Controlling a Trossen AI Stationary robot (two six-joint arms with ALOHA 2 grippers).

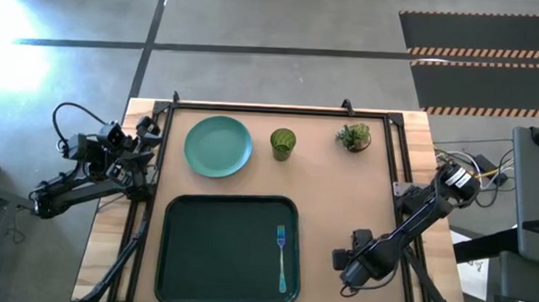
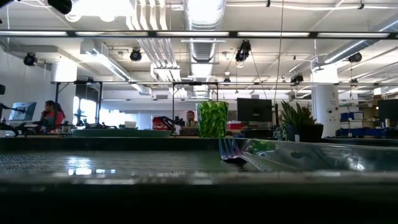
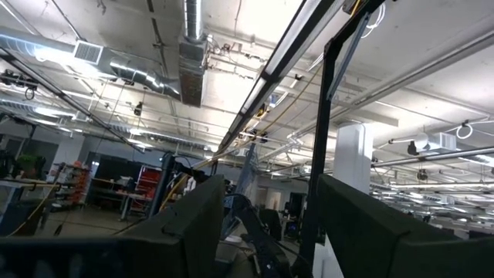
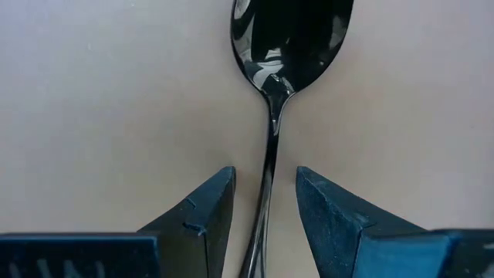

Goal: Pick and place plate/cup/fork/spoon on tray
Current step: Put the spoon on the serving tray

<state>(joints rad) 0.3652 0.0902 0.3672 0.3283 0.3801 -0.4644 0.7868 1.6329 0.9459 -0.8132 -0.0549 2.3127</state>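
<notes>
- My right claw (image 4: 265, 202) is down low over the table, just off the right side of the tray (image 1: 173, 257).
- Its two fingers (image 4: 202, 210) are open a little bit. The thin handle of the spoon (image 4: 282, 46) runs right between them. The fingers don't touch it.
- The spoon lies flat on the table, with its dark oval bowl pointing away from my claw.
- The fork (image 1: 281, 256) already lies inside the tray, close to the right rim.
- The plate (image 1: 218, 146) sits on the table just past the tray's far edge.
- The cup (image 1: 283, 142) stands beside the plate, also past the tray.
- My left claw (image 1: 131, 148) waits off to the tray's far left, by the table edge. It is partly open.
</notes>
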